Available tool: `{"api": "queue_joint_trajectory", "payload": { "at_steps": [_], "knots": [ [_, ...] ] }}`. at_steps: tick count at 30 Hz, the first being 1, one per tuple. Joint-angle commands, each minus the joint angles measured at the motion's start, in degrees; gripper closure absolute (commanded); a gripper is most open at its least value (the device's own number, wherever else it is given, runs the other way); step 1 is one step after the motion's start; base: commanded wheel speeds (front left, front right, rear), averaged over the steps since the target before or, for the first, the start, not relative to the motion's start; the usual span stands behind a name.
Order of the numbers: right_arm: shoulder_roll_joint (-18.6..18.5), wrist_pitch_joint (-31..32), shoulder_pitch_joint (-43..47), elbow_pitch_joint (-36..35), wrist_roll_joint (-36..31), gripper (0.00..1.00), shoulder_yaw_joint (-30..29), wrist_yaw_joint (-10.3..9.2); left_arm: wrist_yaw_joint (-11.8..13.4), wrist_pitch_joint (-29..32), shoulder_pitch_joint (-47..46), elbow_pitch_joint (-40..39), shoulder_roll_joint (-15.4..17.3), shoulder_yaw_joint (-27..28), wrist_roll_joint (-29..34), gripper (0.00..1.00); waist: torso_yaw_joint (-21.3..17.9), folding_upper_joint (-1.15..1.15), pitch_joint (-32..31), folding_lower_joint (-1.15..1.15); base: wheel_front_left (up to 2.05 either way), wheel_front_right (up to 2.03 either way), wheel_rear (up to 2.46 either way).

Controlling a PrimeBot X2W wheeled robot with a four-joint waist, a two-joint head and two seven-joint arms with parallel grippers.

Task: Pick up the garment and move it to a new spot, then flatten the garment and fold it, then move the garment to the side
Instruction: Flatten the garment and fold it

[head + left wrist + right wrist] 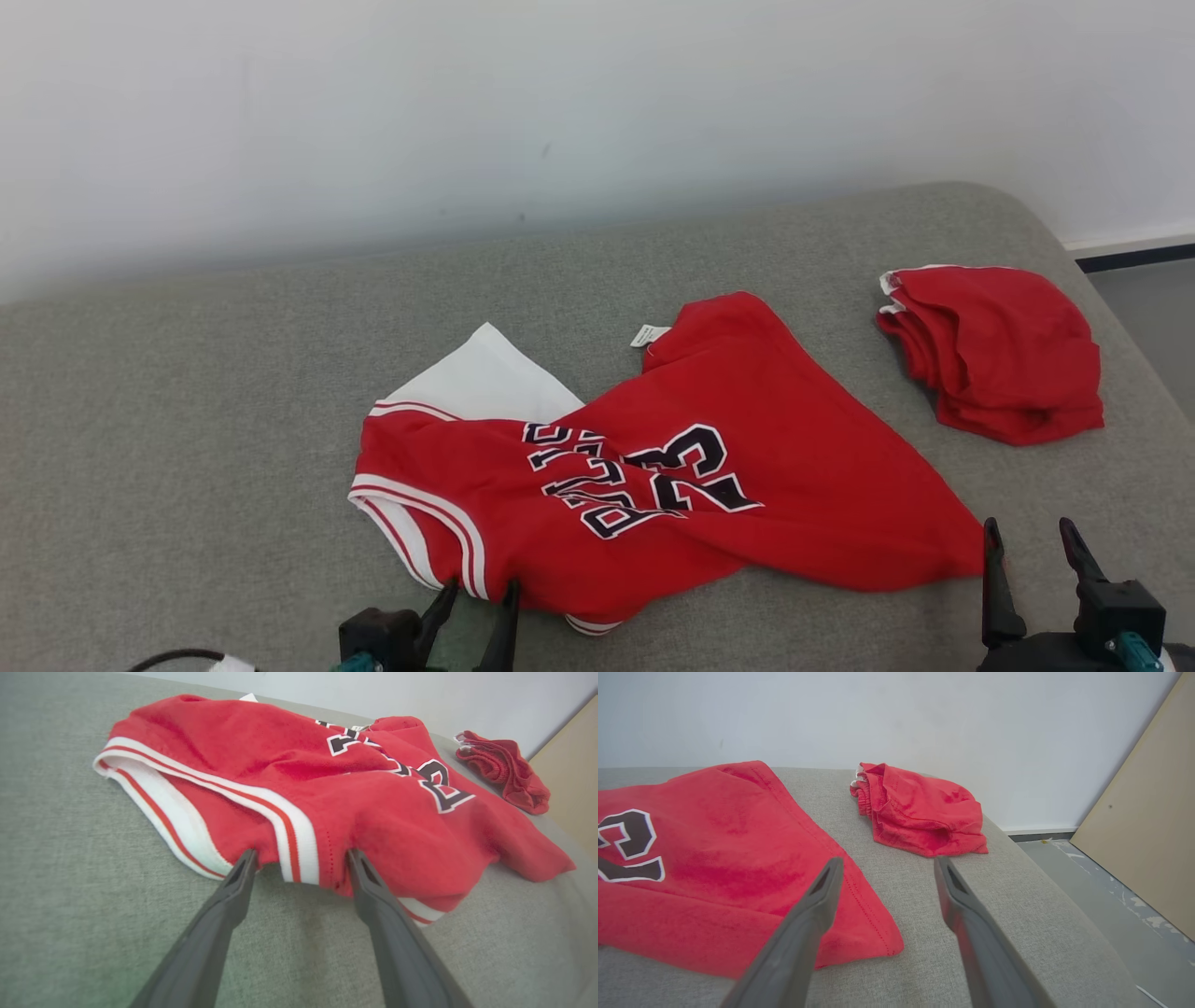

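Observation:
The garment (747, 448) is a red jersey with black and white lettering and white-striped trim. It lies crumpled on the grey cushion (187, 448), with a white inner panel showing at its far left. My left gripper (481, 588) is open at the jersey's near edge. In the left wrist view its fingertips (250, 856) touch the striped armhole trim of the garment (280, 765), which lies between them. My right gripper (1028, 527) is open just past the jersey's right corner, nothing between its fingers. In the right wrist view my right gripper (888, 860) is just beside that corner of the garment (714, 849).
A bundle of red cloth (1004, 350) lies at the cushion's far right, also seen as the red bundle (920, 809). The cushion's right edge drops to a grey floor (1087, 882). A tan board (1148, 835) leans there. A white wall runs behind.

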Motion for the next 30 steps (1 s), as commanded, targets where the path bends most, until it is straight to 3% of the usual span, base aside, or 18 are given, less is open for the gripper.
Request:
{"api": "queue_joint_trajectory", "payload": {
  "at_steps": [1, 2, 3, 4, 10, 20, 26, 30],
  "knots": [
    [0.09, -0.17, 0.59, -0.16, 0.43, 0.00, 0.09, -0.16, -0.20, -0.08, -1.51, 1.26, -0.06, -0.53, -1.62, 0.06, -0.78, 0.00, 0.17, 0.00, 0.00, 0.00, 0.00],
    [0.09, -0.17, 0.65, -0.33, 0.54, 0.00, 0.17, -0.16, -0.22, -0.20, -2.04, 1.90, 0.00, -0.63, -2.21, 0.59, -0.98, 0.00, 0.05, 0.00, 0.00, 0.00, 0.00],
    [0.10, -0.17, 0.73, -0.45, 0.62, 0.00, 0.22, -0.16, -0.24, -0.32, -2.51, 2.52, 0.01, -0.95, -2.66, 0.84, -1.11, 0.00, -0.07, 0.00, 0.00, 0.00, 0.00],
    [0.09, -0.17, 0.85, -0.59, 0.86, 0.00, 0.17, -0.16, -0.25, -0.46, -2.87, 2.66, -0.04, -1.79, -3.26, 1.00, -1.19, 0.00, -0.20, 0.00, 0.00, 0.00, 0.00],
    [0.10, -0.17, 1.72, -1.25, 1.87, 0.00, 0.00, -0.16, -0.27, -0.78, -3.08, -1.03, 0.97, -4.23, -5.97, 1.00, -0.38, 0.00, -1.39, 0.00, 0.00, 0.00, 0.00],
    [0.09, -0.17, 3.04, -0.21, 4.08, 0.00, 0.62, -0.16, 0.10, 1.22, 1.78, -20.50, 6.17, -5.06, -6.40, 1.00, 1.74, 0.00, -3.66, 0.00, 0.00, 0.00, 0.00],
    [0.10, -0.16, 2.58, 0.30, 5.32, 0.00, 1.64, -0.16, 5.88, 11.32, 3.77, -34.02, 11.67, -2.49, -6.59, 1.00, 0.02, 0.00, -3.82, 0.00, 0.00, 0.00, 0.00],
    [0.10, -0.17, 1.76, 0.67, 6.10, 0.00, 2.37, -0.16, 9.41, 18.52, 2.80, -36.95, 14.96, -0.65, -6.73, 1.00, -2.55, 0.00, -3.05, 0.00, 0.00, 0.00, 0.00]
  ]
}}
